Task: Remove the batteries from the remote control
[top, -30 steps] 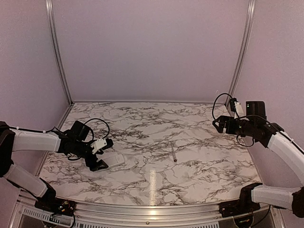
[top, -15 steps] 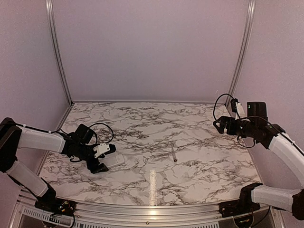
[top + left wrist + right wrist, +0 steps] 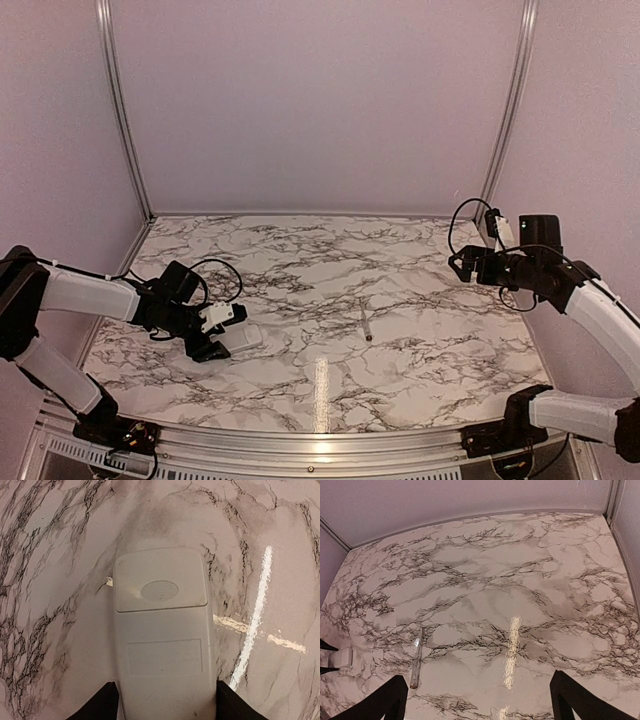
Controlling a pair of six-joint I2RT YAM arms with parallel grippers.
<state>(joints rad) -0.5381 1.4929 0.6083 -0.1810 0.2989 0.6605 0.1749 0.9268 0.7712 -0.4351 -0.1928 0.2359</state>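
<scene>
The white remote control point(image 3: 241, 337) lies flat at the table's left front, back side up. Its battery cover point(image 3: 159, 580), marked with an oval, sits closed on the far end. The batteries are hidden. My left gripper point(image 3: 222, 331) is low on the table at the remote's near end. In the left wrist view its gripper point(image 3: 166, 707) has one black finger point(image 3: 100, 707) against each long side of the remote point(image 3: 165, 650). My right gripper point(image 3: 466, 265) hangs open high over the right side, and in its own view the right gripper point(image 3: 477, 700) holds nothing.
A slim clear rod-like tool point(image 3: 366, 326) lies near the table's middle, also seen as the rod point(image 3: 416, 657) in the right wrist view. Purple walls and metal posts close in the marble table point(image 3: 330, 270) on three sides.
My left gripper has lowered a little at the remote and its fingers have narrowed onto the remote's sides. The right arm has barely moved.
</scene>
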